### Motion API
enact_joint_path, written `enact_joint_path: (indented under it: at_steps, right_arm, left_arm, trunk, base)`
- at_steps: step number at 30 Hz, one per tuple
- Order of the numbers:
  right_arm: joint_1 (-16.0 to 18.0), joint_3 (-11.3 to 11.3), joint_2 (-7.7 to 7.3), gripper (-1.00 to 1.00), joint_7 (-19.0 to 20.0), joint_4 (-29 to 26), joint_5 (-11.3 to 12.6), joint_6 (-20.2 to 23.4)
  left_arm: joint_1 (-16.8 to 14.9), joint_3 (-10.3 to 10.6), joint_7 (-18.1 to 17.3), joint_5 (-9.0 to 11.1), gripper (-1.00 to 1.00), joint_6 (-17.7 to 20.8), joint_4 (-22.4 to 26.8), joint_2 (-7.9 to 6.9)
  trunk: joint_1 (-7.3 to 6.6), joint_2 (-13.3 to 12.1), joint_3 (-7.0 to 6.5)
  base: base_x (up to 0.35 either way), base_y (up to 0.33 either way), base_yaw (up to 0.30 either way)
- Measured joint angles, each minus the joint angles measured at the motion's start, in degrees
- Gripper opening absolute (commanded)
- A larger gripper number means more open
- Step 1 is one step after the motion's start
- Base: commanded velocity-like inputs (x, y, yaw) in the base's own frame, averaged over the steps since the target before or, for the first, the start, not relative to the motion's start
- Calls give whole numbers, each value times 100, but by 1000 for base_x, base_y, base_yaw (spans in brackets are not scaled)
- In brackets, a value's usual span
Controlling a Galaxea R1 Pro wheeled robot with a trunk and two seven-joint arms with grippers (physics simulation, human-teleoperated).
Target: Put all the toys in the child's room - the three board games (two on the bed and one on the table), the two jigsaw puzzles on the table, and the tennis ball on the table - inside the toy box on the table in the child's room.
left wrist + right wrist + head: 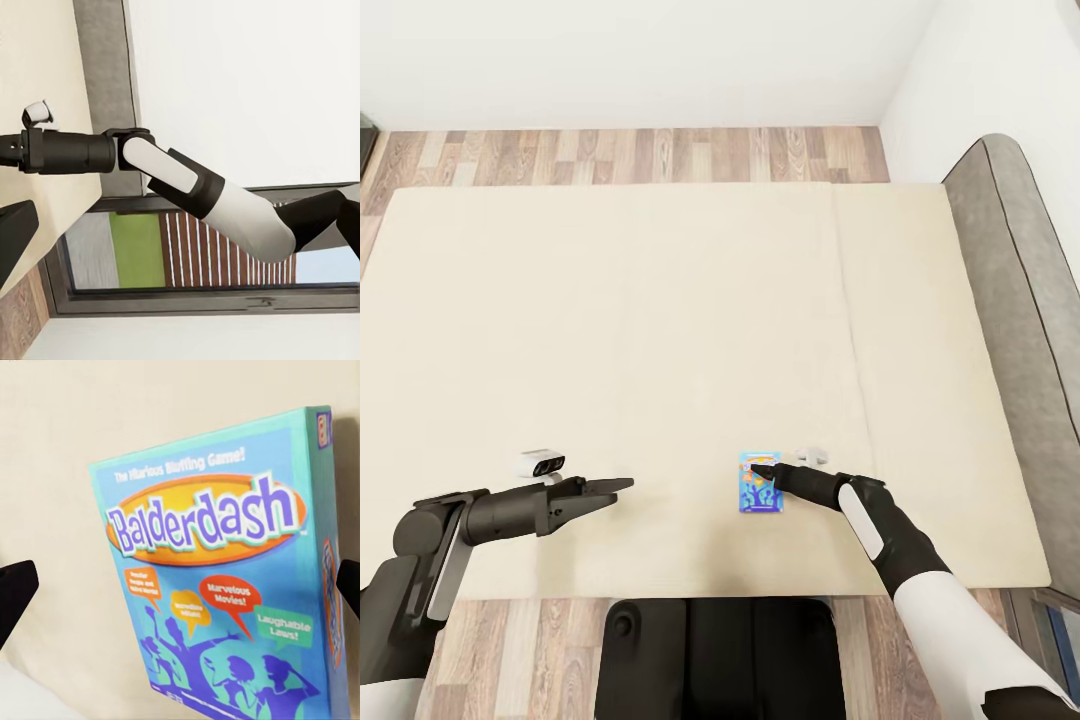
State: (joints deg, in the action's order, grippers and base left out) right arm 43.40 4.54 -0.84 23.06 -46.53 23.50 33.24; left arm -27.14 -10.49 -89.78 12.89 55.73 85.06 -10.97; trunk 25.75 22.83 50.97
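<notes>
Cream bed (660, 330), near edge: right hand (758, 468) spread over the small blue board game (760, 485), nothing gripped yet.
Fingertips (16, 592) straddling the box with slack only on the left side in the right wrist view. Risk: shut off-centre on the flat box lying on soft mattress, likely to skid or tip out, or slide toward the bed edge. Left hand (622, 487) idle over the mattress, tips looking near together, state unclear. Lettering readable: "Balderdash", "The Hilarious Bluffing Game!", "Marvelous Movies!", "Laughable Laws!".
</notes>
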Motion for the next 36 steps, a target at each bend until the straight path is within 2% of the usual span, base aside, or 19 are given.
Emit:
enact_joint_path:
  at_steps: [36]
  right_arm:
    - [0,0,1,100,0,0,1,11]
  left_arm:
    - [0,0,0,3,100,0,0,0]
  trunk:
    - [0,0,0]
  base:
    - [0,47,0]
